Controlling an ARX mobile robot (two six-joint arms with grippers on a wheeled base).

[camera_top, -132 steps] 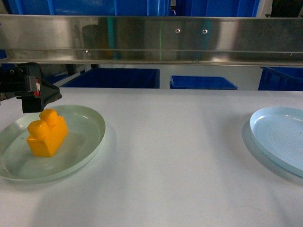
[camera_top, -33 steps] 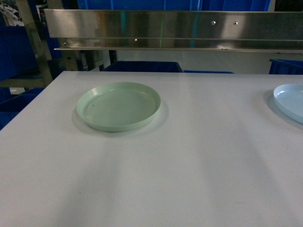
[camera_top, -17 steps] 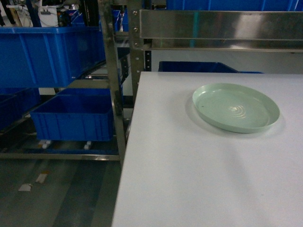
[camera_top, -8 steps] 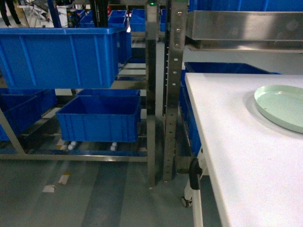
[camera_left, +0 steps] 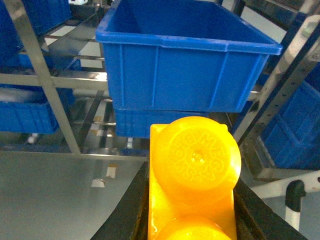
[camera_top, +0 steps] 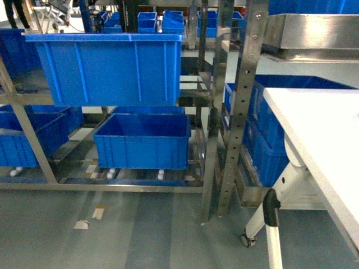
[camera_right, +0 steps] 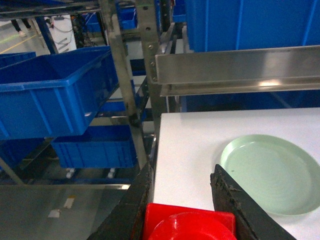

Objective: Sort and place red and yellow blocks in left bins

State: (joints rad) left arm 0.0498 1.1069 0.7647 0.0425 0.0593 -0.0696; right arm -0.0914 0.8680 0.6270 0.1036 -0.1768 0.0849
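Observation:
The yellow block point(camera_left: 195, 160), orange-yellow with round studs, fills the lower left wrist view. My left gripper point(camera_left: 192, 200) is shut on it, a black finger pressing each side. Straight ahead of it a large blue bin point(camera_left: 185, 65) sits on a metal rack, with another bin below. In the right wrist view the red block point(camera_right: 190, 225) sits between the black fingers of my right gripper point(camera_right: 182, 172), which is shut on it above the white table's point(camera_right: 190, 145) left edge. The head view shows the left bins point(camera_top: 109, 67), but neither gripper.
Steel rack uprights point(camera_top: 238, 106) stand between the bins and the white table point(camera_top: 320, 145). A lower blue bin point(camera_top: 143, 140) rests near the floor. A pale green plate point(camera_right: 272, 172) lies on the table beside the right gripper. A table leg with a castor point(camera_top: 269, 218) sticks out.
The head view has swung left, away from the table and green plate, and onto the racks of blue bins. The yellow block that lay on the plate is no longer there.

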